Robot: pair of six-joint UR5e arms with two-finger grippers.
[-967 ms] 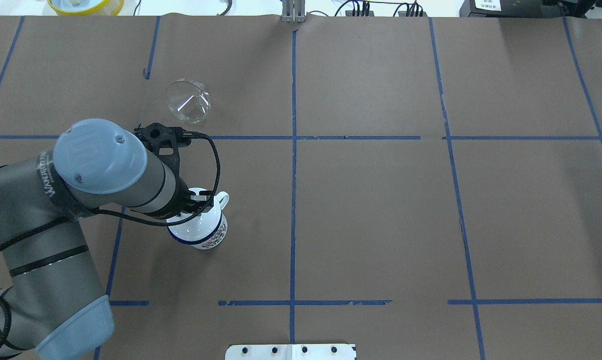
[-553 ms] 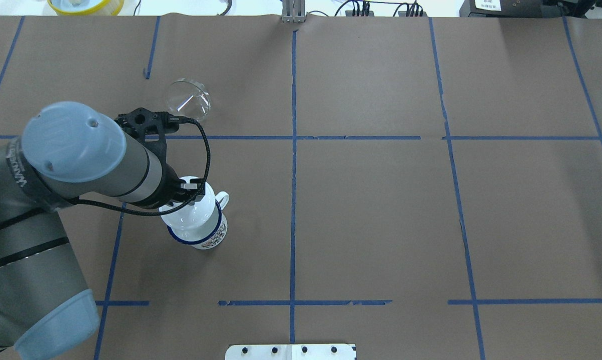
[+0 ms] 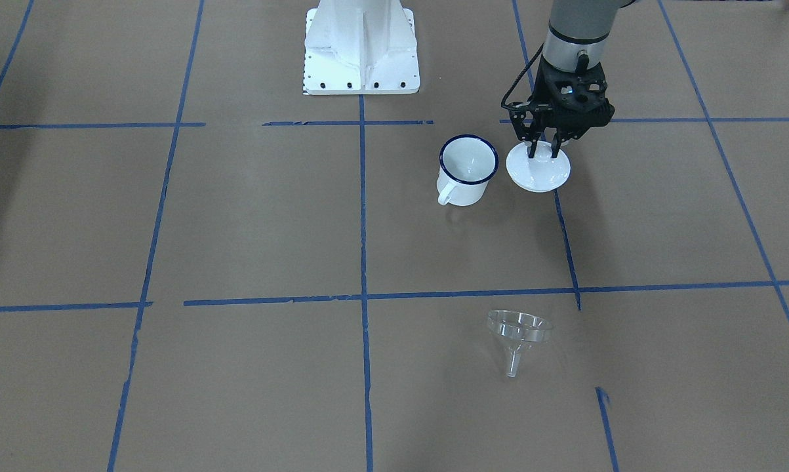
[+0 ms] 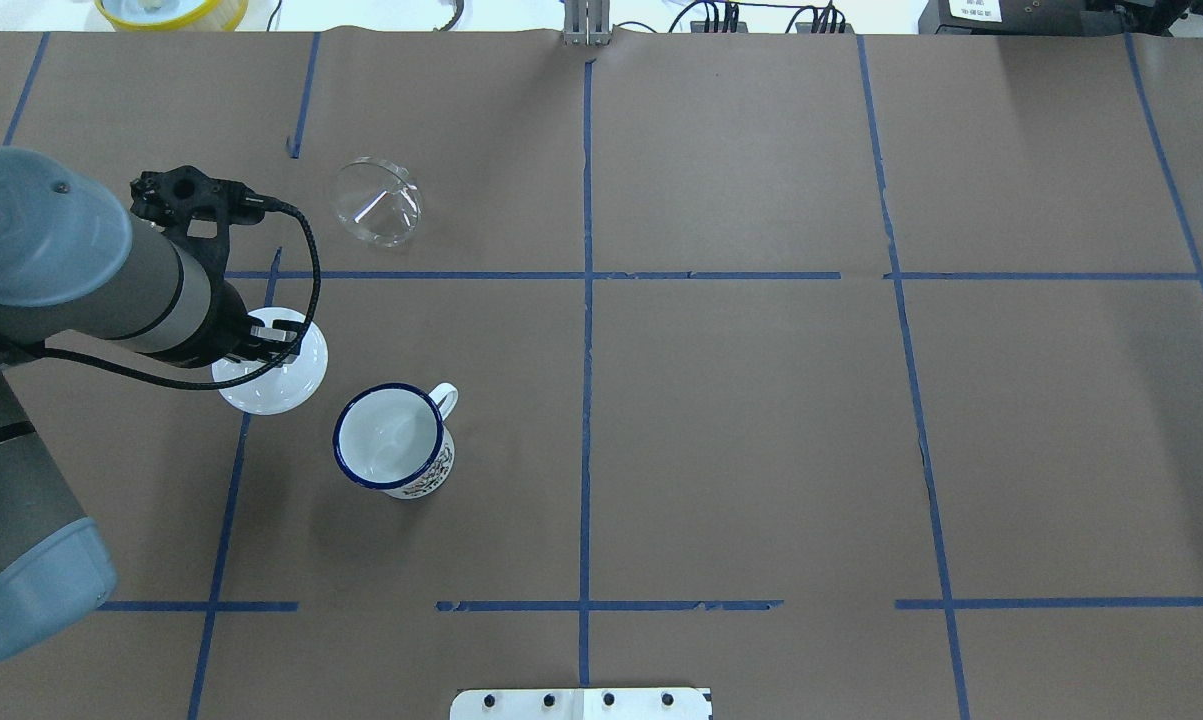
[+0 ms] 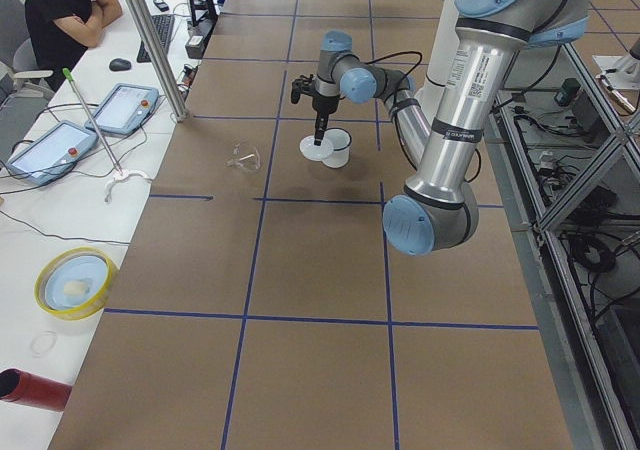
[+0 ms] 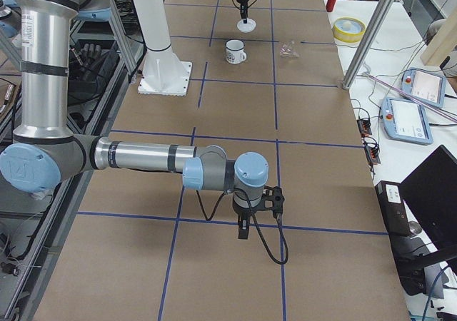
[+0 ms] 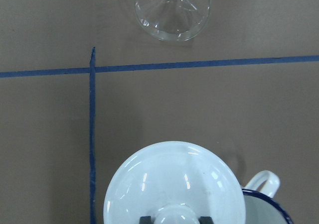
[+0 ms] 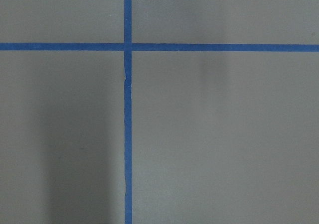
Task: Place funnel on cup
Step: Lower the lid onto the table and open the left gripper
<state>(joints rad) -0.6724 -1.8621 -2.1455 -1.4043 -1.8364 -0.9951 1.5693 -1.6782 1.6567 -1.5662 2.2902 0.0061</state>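
The cup is a white mug with a dark blue rim; it stands upright and uncovered, and also shows in the front view. The clear funnel lies on its side farther out on the table, well apart from the cup; it also shows in the front view and the left wrist view. My left gripper is shut on the knob of a round white lid, beside the cup on its left. The lid is held up off the table. My right gripper hangs far away over bare table; it is empty, but I cannot tell whether it is open or closed.
The brown table cover carries blue tape grid lines. The white robot base plate is at the table's near edge. A yellow-rimmed dish and cables lie past the far edge. A person and tablets are beside the table in the left view.
My left gripper has carried the white lid off the cup to the left. The cup now stands open. The funnel has not moved.
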